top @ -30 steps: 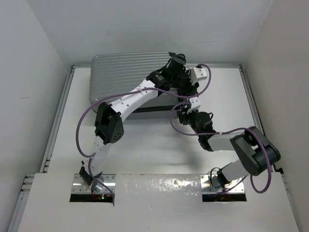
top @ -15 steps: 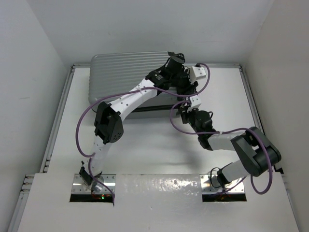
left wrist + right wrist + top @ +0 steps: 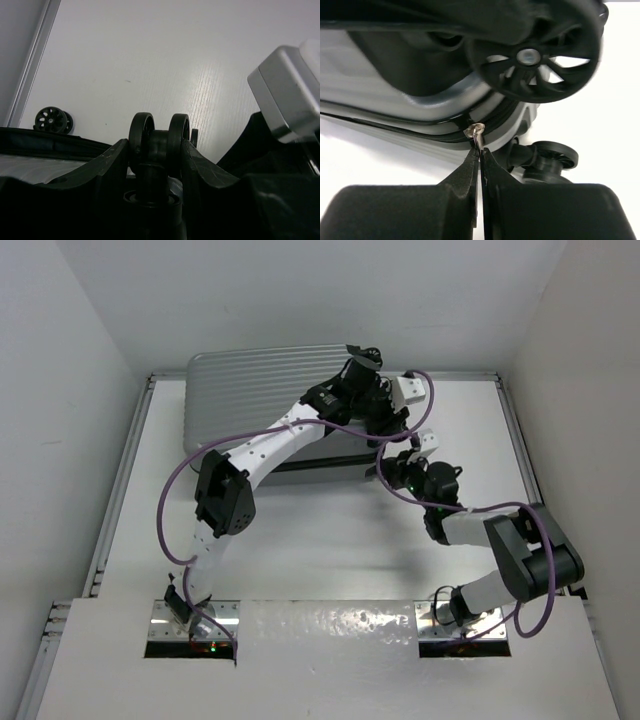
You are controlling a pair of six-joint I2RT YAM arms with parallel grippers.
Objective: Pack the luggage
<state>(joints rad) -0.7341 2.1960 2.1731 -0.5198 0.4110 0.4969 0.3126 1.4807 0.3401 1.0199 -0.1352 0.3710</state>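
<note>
The luggage (image 3: 250, 380), a silver-grey ribbed hard-shell suitcase, lies closed at the back of the table. My left gripper (image 3: 366, 366) reaches over its right end. In the left wrist view the left gripper (image 3: 159, 150) is shut on a black twin wheel (image 3: 159, 137) of the luggage, with one finger against each side. My right gripper (image 3: 480, 152) is shut on the small metal zipper pull (image 3: 476, 132) in the dark seam of the grey shell (image 3: 395, 85), just under a large black wheel (image 3: 535, 60). From above, the right gripper (image 3: 392, 452) sits at the luggage's near right corner.
A second wheel (image 3: 552, 156) sits low at the right of the zipper pull, and another one (image 3: 54, 120) shows at the far end. The right arm's grey camera housing (image 3: 287, 95) hangs close beside the left gripper. White walls enclose the table on three sides.
My right gripper has shut on the zipper pull, and the right wrist has swung to the right along the luggage's near corner. The left arm has held still.
</note>
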